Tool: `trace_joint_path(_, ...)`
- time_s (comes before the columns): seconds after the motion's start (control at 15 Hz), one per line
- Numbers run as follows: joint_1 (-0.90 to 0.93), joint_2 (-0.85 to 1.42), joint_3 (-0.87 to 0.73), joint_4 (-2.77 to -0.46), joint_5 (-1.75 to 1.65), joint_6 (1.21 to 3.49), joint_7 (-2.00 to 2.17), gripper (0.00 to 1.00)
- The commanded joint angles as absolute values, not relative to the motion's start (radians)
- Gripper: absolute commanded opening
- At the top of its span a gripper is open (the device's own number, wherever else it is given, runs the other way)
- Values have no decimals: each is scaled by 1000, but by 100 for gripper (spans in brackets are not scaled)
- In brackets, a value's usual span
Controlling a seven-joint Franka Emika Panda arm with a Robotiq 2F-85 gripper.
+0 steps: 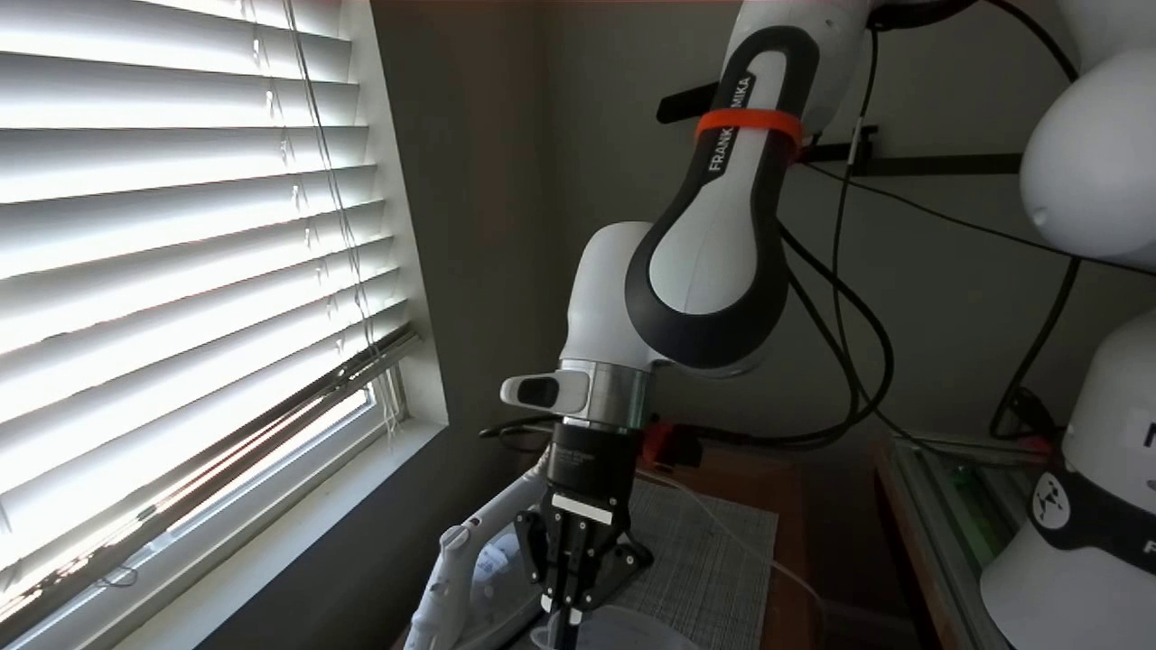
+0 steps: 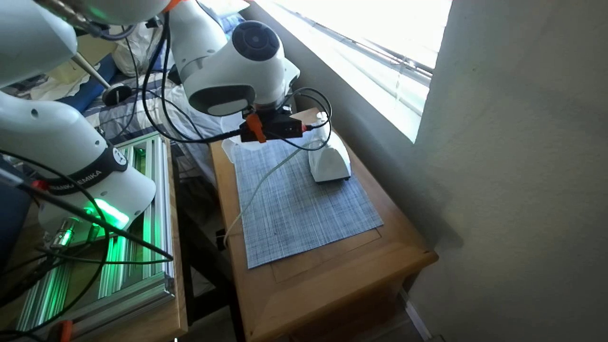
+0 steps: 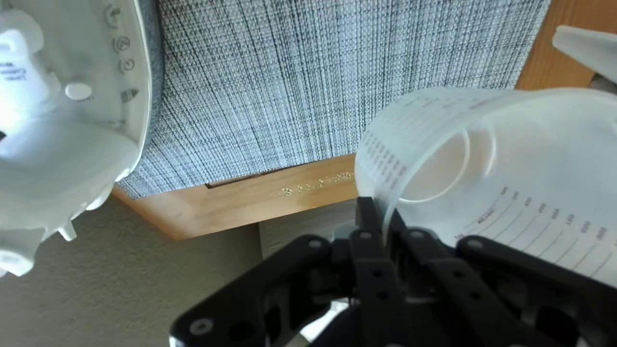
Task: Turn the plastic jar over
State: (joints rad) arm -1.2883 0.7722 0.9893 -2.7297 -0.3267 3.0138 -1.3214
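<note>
Gray wall (image 2: 517, 190), bright window blinds (image 1: 172, 217), wooden table (image 2: 332, 285) alongside. Woven mat (image 2: 294, 213) on the table, white appliance (image 2: 330, 159) standing on that. Plastic jar (image 3: 511, 178) is at the mat's edge, I can't tell if touching; my gripper (image 3: 383, 219) is clamped on its rim (image 3: 419, 160).

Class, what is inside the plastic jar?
One finger of the gripper sits inside the plastic jar; no contents show. Parts behind the gripper or beyond the wrist view's edge cannot be seen.
</note>
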Motion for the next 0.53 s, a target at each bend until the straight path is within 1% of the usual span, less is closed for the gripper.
trace_joint_path(0.0, -1285, 796, 965, -2708, -294, 3000, -1271, 22)
trace_joint_path(0.07, -1285, 795, 958, -2707, -292, 3000, -1258, 32)
trace_joint_path(0.2, -1284, 796, 946, -2705, -291, 2999, -1236, 44)
trace_joint_path(0.27, -1284, 795, 941, -2704, -293, 2997, -1226, 51)
trace_joint_path(0.4, -1284, 794, 932, -2701, -294, 2995, -1210, 60)
trace_joint_path(0.47, -1282, 791, 928, -2700, -295, 2994, -1200, 63)
